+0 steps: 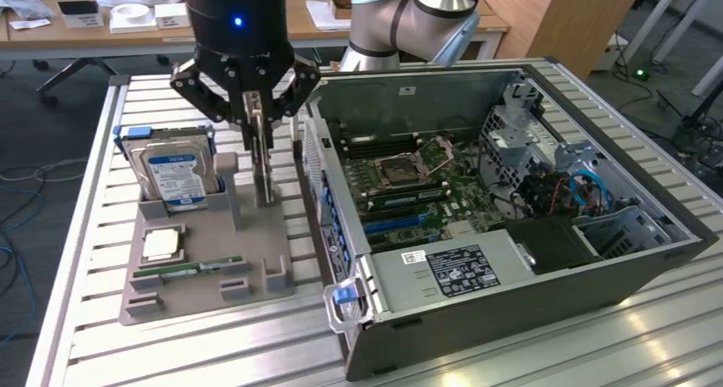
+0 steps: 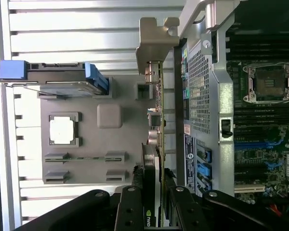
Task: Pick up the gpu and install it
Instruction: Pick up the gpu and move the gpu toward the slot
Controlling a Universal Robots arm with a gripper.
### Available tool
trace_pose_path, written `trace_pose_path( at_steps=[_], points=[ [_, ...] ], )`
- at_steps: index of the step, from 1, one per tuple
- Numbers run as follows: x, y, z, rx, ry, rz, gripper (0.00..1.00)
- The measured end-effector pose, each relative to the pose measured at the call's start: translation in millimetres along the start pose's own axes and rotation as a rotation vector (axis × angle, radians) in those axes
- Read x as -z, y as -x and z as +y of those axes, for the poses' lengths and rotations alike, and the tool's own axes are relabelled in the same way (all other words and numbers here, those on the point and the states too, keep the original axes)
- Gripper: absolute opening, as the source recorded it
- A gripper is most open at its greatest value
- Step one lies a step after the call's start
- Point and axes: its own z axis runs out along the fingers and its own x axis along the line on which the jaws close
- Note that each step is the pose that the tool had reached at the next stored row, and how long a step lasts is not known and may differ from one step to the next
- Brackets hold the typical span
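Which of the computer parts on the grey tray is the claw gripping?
The gpu, the thin card standing on edge, clamped in the gripper. The hard drive stands apart in its slot; the processor lies flat and the memory stick stands on edge.

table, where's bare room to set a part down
Bare slats along the near edge of the table, bordered by the gray tray and the computer case. Crowded between tray and case, where the gripper grips the gpu.

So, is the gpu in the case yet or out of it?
Out. The gpu stands on edge, gripped by the hand, at the grey holder beside the open computer case, outside its wall.
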Motion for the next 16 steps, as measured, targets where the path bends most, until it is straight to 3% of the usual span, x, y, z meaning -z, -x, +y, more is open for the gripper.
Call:
trace_pose_path(
  at_steps=[10, 13, 16],
  points=[
    [36.5, 0.8, 1.7, 0.000, 0.0000, 0.0000, 0.27],
    [42.7, 1.0, 2.0, 0.000, 0.0000, 0.0000, 0.27],
    [42.7, 1.0, 2.0, 0.000, 0.0002, -0.0001, 0.27]
  ],
)
